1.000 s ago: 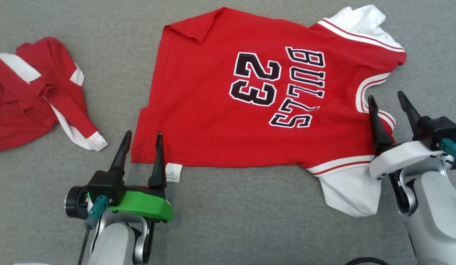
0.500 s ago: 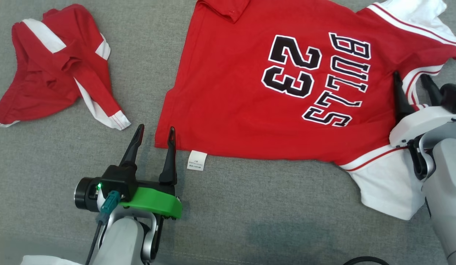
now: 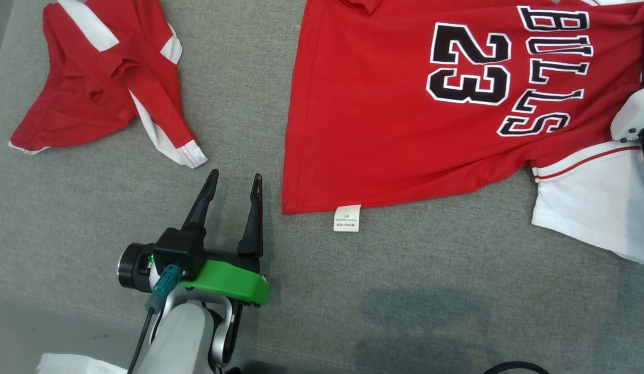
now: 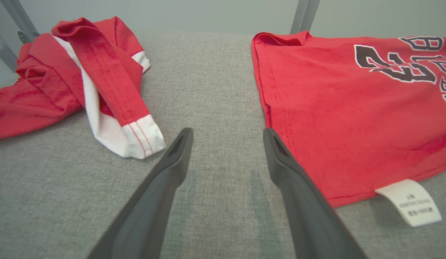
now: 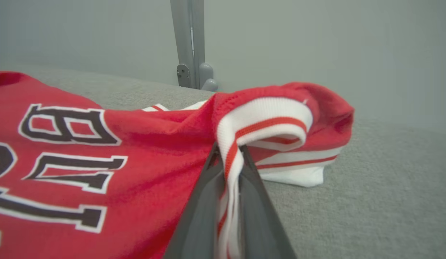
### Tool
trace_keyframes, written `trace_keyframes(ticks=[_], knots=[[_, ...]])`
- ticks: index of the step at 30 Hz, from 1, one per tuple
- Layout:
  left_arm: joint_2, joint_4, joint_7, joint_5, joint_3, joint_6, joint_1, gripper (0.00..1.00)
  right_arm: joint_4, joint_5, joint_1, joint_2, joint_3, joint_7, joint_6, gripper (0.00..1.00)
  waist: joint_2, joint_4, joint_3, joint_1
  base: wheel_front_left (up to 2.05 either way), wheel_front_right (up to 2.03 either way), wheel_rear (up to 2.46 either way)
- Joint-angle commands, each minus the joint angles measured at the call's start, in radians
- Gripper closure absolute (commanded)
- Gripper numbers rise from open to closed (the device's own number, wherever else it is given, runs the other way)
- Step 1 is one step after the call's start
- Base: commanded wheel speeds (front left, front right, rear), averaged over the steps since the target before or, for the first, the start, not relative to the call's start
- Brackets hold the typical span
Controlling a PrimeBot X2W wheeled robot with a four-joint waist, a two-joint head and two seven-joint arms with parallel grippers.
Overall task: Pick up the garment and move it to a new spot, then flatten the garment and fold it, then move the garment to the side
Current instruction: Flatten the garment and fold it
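Pick-up step. Right gripper [image 5: 229, 150] fingers clenched on striped trim [image 5: 266, 115] of red "BULLS 23" fabric jersey [image 3: 394, 114], lying upper right in head view on grey table [image 3: 327, 301]. Left gripper [image 3: 236, 175] fingers spread, empty, near hem corner [image 3: 290, 206]; next probably grasp hem, lift.

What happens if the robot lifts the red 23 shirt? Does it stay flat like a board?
Probably not. The shirt looks soft and floppy: its striped edge bunches and curls where the right pincer pinches it, so the rest would likely hang down. It seems thin and light, lying nearly flat. On the fuzzy gray cover it may drag rather than slide.
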Motion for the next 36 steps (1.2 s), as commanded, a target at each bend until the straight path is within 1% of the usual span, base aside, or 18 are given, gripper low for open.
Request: trace_keyframes(ticks=[1,2,3,5,7,11,14,19,25,26,31,36], knots=[[0.003,0.004,0.001,-0.003,-0.002,0.005,-0.009,0.00,0.016,-0.008,-0.005,-0.008,-0.002,-0.002,-0.002,1.00,-0.0001,0.010,0.002,-0.0002,0.00,0.00,0.00],[0.003,0.007,0.001,-0.007,-0.004,0.006,-0.009,0.00,0.043,-0.018,-0.016,-0.017,-0.007,-0.002,-0.002,0.59,-0.0001,0.014,-0.001,-0.0002,0.00,0.00,0.00],[0.003,0.010,0.001,-0.007,-0.007,0.007,-0.008,0.00,0.066,-0.022,-0.028,-0.018,-0.016,-0.002,-0.002,0.00,-0.0001,0.017,-0.006,-0.0002,0.00,0.00,0.00],[0.003,0.013,0.001,-0.012,-0.006,0.009,-0.002,0.00,0.066,-0.036,-0.029,-0.012,-0.044,-0.002,-0.002,0.00,-0.0001,0.018,-0.021,-0.0002,0.00,0.00,0.00],[0.003,0.013,0.001,-0.015,0.002,0.015,0.011,0.00,0.035,-0.043,0.003,0.007,-0.074,-0.002,-0.002,0.00,-0.0001,0.008,-0.042,-0.0002,0.00,0.00,0.00],[0.003,0.018,0.001,-0.007,0.031,0.015,0.038,0.00,-0.066,-0.043,0.103,0.054,-0.112,-0.002,-0.002,0.00,-0.0001,-0.042,-0.102,-0.0002,0.00,0.00,0.00],[0.003,0.033,0.001,0.006,0.056,0.007,0.062,0.00,-0.154,-0.036,0.198,0.094,-0.104,-0.002,-0.002,0.00,-0.0001,-0.093,-0.147,-0.0002,0.00,0.00,0.00],[0.004,0.046,0.001,0.020,0.117,0.002,0.099,0.00,-0.285,-0.021,0.363,0.156,-0.056,-0.002,-0.002,0.00,-0.0001,-0.179,-0.221,-0.0002,0.00,0.00,0.00],[0.004,0.055,0.001,0.032,0.184,-0.004,0.158,0.00,-0.394,-0.014,0.528,0.229,-0.046,-0.002,-0.002,0.00,-0.0001,-0.266,-0.288,-0.0002,0.00,0.00,0.00],[0.004,0.059,0.001,0.035,0.198,-0.009,0.175,0.00,-0.419,-0.009,0.571,0.252,-0.044,-0.002,-0.002,0.00,-0.0001,-0.286,-0.304,-0.0002,0.00,0.00,0.00],[0.003,0.069,0.001,0.042,0.218,-0.015,0.219,0.00,-0.468,-0.016,0.664,0.290,-0.045,-0.002,-0.002,0.00,-0.0001,-0.324,-0.350,-0.0002,0.00,0.00,0.00],[0.003,0.073,0.001,0.033,0.223,-0.018,0.252,0.00,-0.498,-0.029,0.713,0.314,-0.033,-0.002,-0.002,0.00,-0.0001,-0.334,-0.390,-0.0002,0.00,0.00,0.00]])
